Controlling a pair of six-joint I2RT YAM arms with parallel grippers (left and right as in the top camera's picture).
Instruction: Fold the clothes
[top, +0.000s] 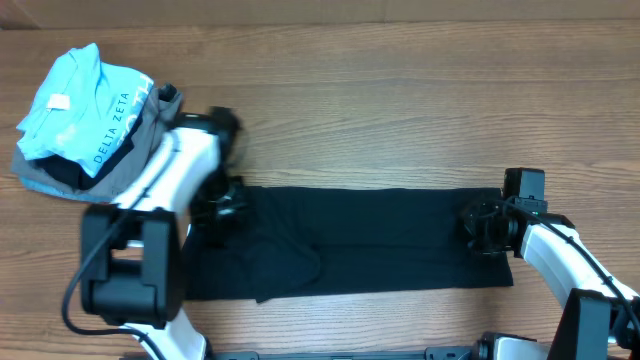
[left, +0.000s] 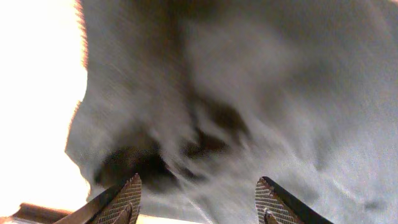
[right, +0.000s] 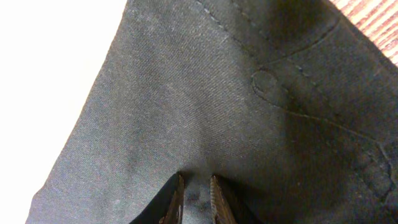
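Observation:
The black T-shirt (top: 370, 240) lies on the wooden table as a long flat band running left to right, with a rumpled fold near its left part. My left gripper (top: 218, 203) is over the shirt's left end. In the left wrist view its fingers (left: 200, 198) are spread open just above blurred dark cloth (left: 249, 93), holding nothing. My right gripper (top: 482, 226) is at the shirt's right end. In the right wrist view its fingers (right: 196, 196) are slightly apart on the black cloth (right: 205, 106). A white tag is on the light blue shirt.
A light blue shirt lettered "DELTA ZETA" (top: 75, 105) lies on a grey folded garment (top: 135, 160) at the back left corner, close behind my left arm. Bare wooden table (top: 400, 90) stretches behind the shirt and to the right.

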